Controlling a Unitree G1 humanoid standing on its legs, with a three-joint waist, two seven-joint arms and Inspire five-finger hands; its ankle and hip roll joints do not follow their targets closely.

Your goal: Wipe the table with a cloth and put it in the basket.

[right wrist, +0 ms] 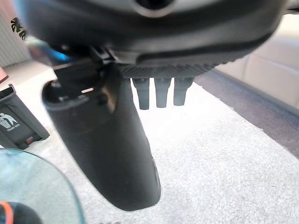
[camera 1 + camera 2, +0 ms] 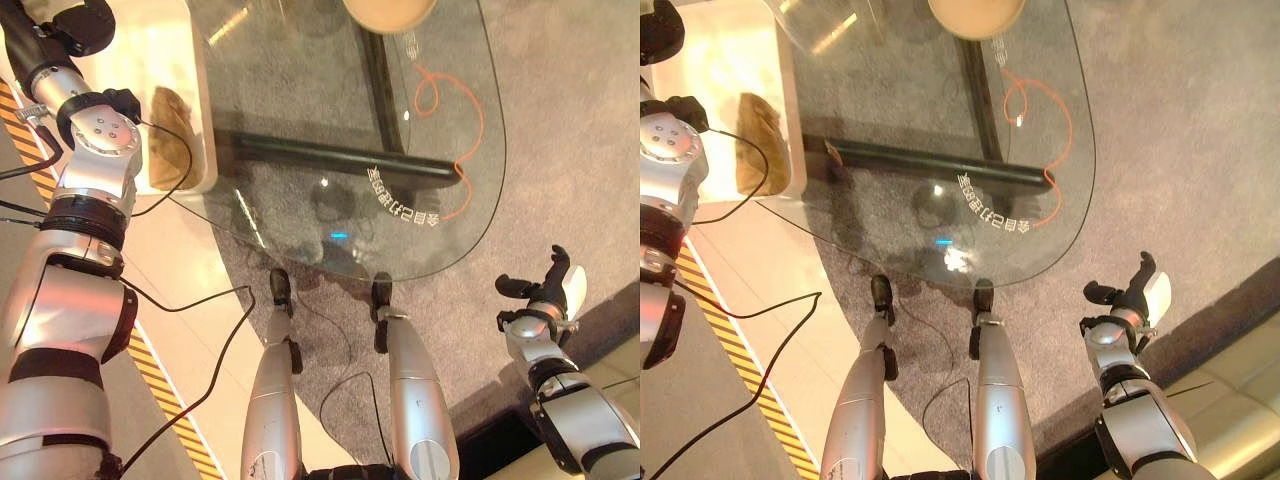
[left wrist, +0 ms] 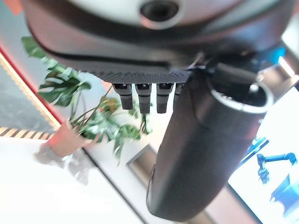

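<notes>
Glass oval table [image 2: 300, 90] over grey carpet [image 2: 570, 120]. Brown cloth [image 2: 170, 138] lies in the white basket [image 2: 197, 150] at 10 o'clock, by the table's edge. Right hand [image 2: 545, 290] at 4 o'clock, fingers relaxed, empty. Left hand [image 3: 196, 154] fingers straight, holding nothing. Potted plant [image 3: 79, 116] beyond it.

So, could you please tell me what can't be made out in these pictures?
Round tan thing on the glass table: cut off by the eye views' top edge, so unidentifiable.
Brown lump in the white box: too small and glare-washed to tell whether it is the cloth.
Left hand: open in its wrist view, but the plant beyond is blurred.
</notes>
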